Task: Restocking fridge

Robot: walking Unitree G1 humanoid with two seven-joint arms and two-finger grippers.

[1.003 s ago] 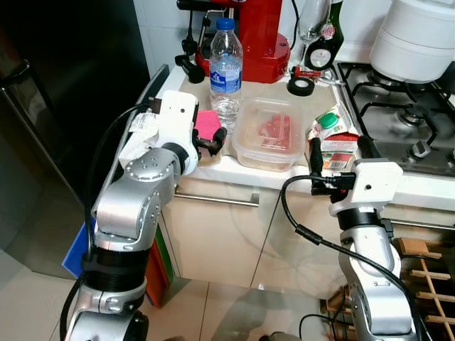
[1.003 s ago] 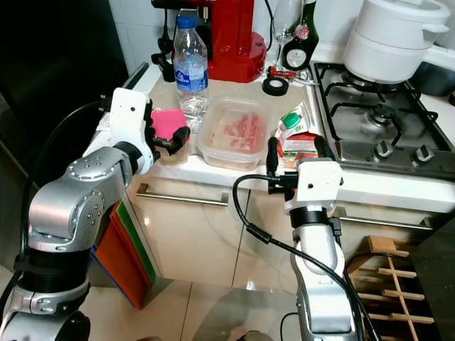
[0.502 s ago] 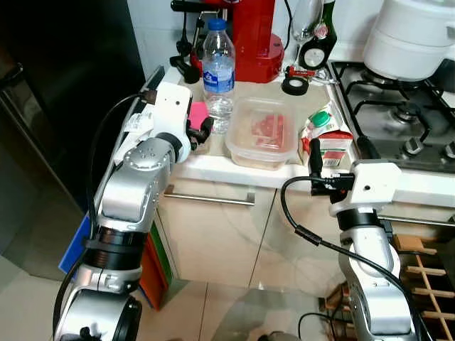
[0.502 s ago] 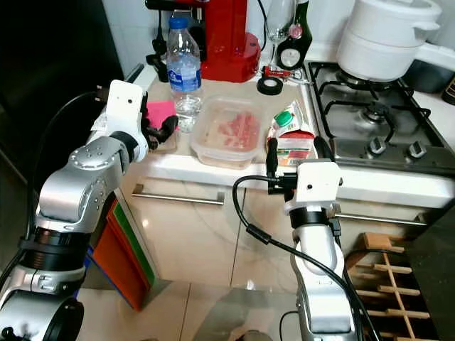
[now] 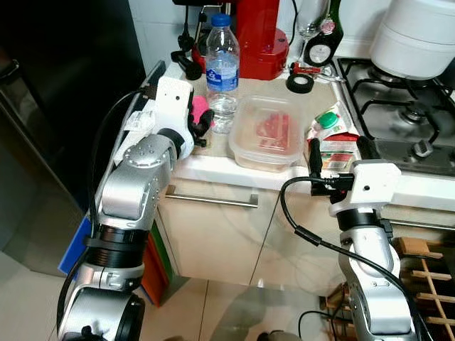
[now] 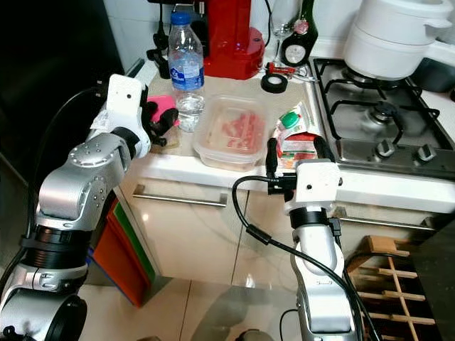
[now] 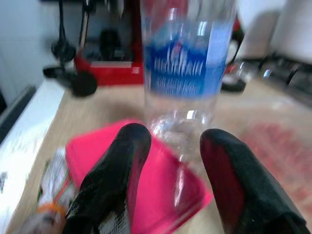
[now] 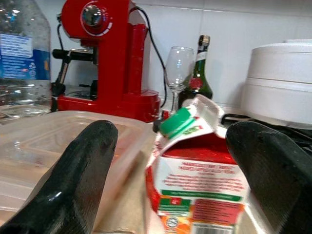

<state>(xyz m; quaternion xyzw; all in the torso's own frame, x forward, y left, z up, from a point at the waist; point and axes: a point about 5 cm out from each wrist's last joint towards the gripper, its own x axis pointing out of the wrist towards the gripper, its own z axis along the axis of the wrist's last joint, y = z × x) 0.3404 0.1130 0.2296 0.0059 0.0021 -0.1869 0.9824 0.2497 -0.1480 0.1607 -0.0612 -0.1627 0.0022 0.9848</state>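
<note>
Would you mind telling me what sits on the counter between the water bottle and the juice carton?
A clear plastic container holding pink meat sits between the water bottle and the juice carton, seen in both eye views.

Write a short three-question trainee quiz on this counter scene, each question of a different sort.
1. True or false: the right gripper has its fingers spread open on either side of the carton.
2. Multiple choice: what stands just behind the pink item that the left gripper points at? A) wine glass B) water bottle C) white pot
3. Fill in: the clear container lies between the water bottle and the ____.

Key: 1 true; 2 B; 3 carton.
</note>
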